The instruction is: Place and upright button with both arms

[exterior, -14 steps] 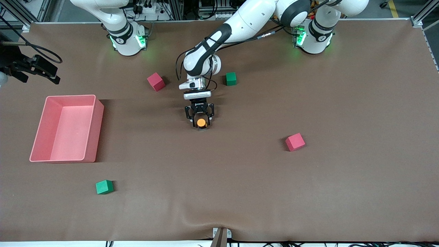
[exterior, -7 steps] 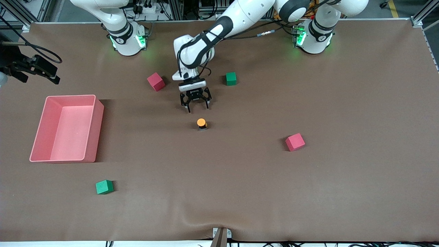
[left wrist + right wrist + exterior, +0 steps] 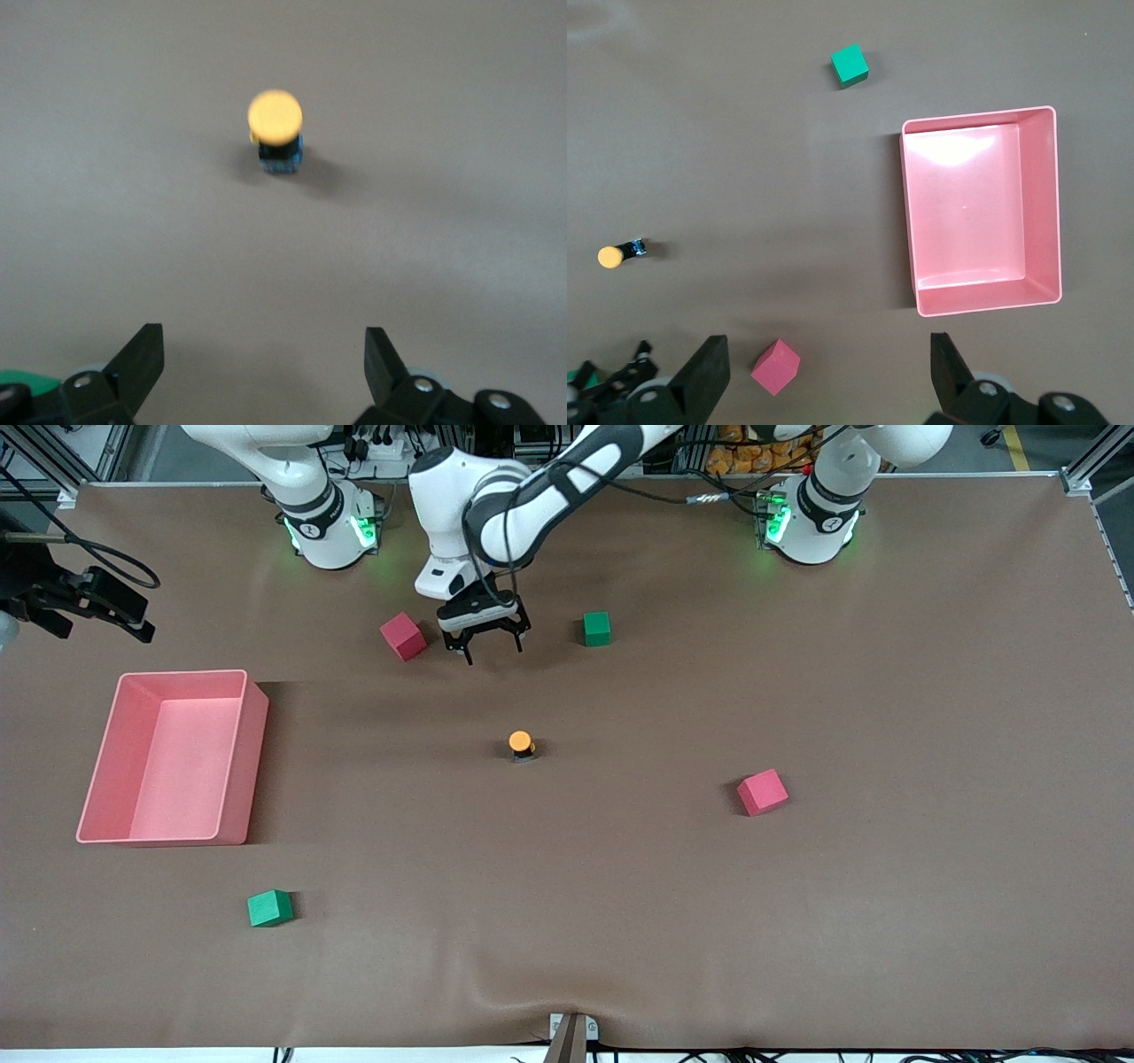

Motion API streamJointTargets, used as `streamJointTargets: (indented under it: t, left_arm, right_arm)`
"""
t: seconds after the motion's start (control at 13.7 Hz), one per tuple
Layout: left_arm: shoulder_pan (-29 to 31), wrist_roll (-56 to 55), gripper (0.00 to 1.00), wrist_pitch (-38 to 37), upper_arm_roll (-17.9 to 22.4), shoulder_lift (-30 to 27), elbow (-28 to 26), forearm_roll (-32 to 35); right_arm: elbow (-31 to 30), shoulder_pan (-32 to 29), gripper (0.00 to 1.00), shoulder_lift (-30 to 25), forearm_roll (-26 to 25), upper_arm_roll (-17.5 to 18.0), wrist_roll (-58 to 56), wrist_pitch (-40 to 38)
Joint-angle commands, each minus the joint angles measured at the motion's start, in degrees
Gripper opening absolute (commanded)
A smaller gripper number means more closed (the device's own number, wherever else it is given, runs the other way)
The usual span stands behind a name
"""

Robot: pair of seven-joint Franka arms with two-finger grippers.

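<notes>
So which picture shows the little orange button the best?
The left wrist view: the button looks biggest there, orange cap on top, dark bluish body below, though a bit blurred. The front view shows it small standing alone on the table. The right wrist view shows it clearly at the left.

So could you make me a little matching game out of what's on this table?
Things:
1. button
2. pink tray
3. left gripper
4. right gripper

States:
A. open, high over the right arm's end of the table
B. empty
C. standing upright, orange cap on top
D. open, in the air between a red cube and a green cube

Pairs: 1-C, 2-B, 3-D, 4-A
</notes>
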Motion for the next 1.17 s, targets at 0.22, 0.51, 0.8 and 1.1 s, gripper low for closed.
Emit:
streamJointTargets:
  t: [0.22, 0.51, 0.8, 1.1]
  left_arm:
    - [12.58, 20.42, 1.0, -12.46, -0.62, -16.21, -2.14, -17.01]
    - [24.71, 37.48, 1.0, -20.72, -0.53, -23.52, -2.32, -23.27]
    - [36.48, 48.63, 1.0, -27.24, -0.53, -30.19, -2.32, -23.54]
    - [47.48, 65.17, 1.0, -27.68, -0.7, -33.29, -1.8, -23.72]
  right_arm:
    - [1.65, -1.18, 1.0, 0.91, 1.21, 0.59, -0.54, -0.43]
    - [1.65, -1.18, 1.0, 0.91, 1.29, 0.59, -0.54, -0.43]
    - [1.65, -1.27, 1.0, 0.91, 1.29, 0.59, -0.54, -0.43]
    - [1.65, -2.23, 1.0, 0.91, 1.38, 0.59, -0.54, -0.43]
